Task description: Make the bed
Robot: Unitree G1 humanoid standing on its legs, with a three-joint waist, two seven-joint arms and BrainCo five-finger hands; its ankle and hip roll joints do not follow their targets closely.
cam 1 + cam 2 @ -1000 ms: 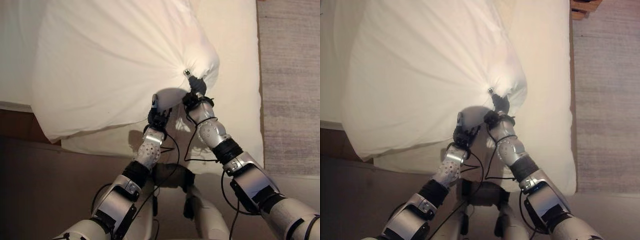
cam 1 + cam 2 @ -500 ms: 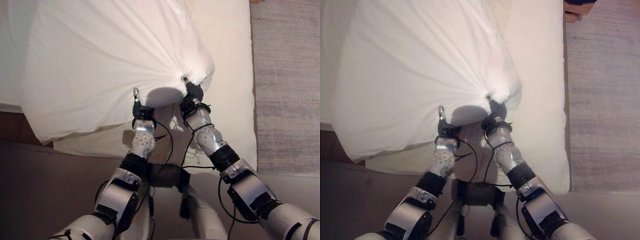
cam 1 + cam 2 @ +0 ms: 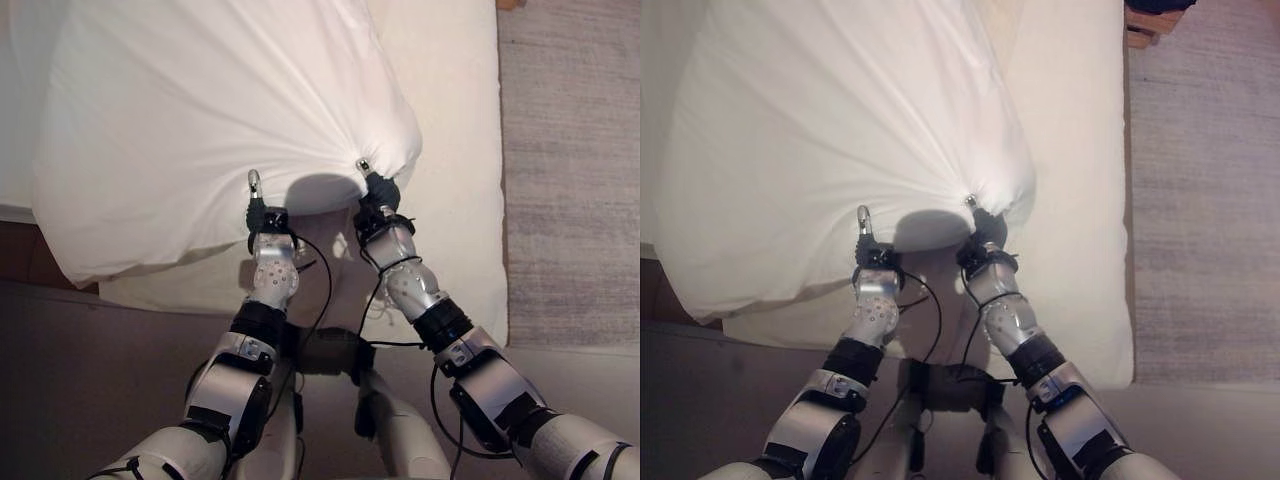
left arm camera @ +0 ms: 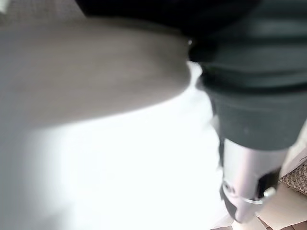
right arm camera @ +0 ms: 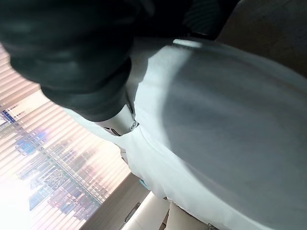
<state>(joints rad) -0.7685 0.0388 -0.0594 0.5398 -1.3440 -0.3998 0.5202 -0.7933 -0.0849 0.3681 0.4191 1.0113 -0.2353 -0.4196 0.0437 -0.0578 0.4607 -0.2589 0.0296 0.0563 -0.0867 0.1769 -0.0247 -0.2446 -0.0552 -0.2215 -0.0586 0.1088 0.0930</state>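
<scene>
A big white pillow (image 3: 200,120) hangs over the white bed (image 3: 460,150), lifted off the sheet. My right hand (image 3: 378,190) is shut on the pillow's near right corner, and the cloth puckers in folds that run toward it. My left hand (image 3: 265,218) is up at the pillow's near edge, a short way left of the right hand, touching the cloth. The pillow's underside (image 5: 216,120) shows close in the right wrist view beside the hand's dark cover (image 5: 72,57). In the left wrist view, white cloth (image 4: 120,167) lies against the left hand (image 4: 249,182).
The bed's near edge (image 3: 300,300) runs just in front of my arms, with a brown frame (image 3: 20,255) at the left. A grey carpet (image 3: 570,170) lies along the bed's right side. A wooden piece (image 3: 1145,30) stands at the far right corner.
My left hand has moved left from close beside the right hand and now sits further along the pillow's near edge. The right hand kept its hold, and both have drifted left.
</scene>
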